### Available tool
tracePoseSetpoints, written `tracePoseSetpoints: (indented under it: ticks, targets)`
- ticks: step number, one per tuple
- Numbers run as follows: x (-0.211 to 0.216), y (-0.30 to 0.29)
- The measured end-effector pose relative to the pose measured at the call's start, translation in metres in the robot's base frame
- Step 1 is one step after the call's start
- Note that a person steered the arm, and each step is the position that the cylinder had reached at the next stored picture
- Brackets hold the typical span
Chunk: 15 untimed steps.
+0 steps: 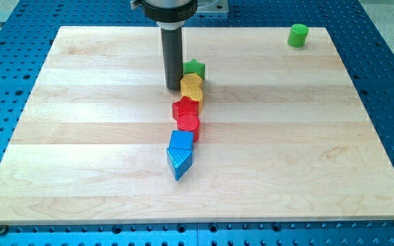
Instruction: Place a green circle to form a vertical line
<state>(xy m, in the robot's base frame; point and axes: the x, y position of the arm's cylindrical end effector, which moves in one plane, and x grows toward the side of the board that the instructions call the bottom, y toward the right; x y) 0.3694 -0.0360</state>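
Observation:
The green circle (297, 35), a small green cylinder, stands alone near the board's top right corner. A near-vertical chain of blocks runs down the middle: a green star (195, 67) at the top, then two yellow blocks (191, 88), two red blocks (186, 115), a blue block (181, 141) and a blue triangle (178, 162) at the bottom. My tip (174, 87) rests on the board just left of the green star and the upper yellow block, close to or touching them. The green circle is far to the tip's right.
The wooden board (81, 137) lies on a blue perforated table (388, 82). The arm's mount (173, 10) hangs over the board's top edge at centre.

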Motion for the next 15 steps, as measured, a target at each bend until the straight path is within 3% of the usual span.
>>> tracePoseSetpoints:
  ticks: [1,3,7,15]
  targets:
    - [-0.001,-0.005]
    - [-0.061,-0.012]
    - [-0.062,0.046]
    - [-0.057,0.03]
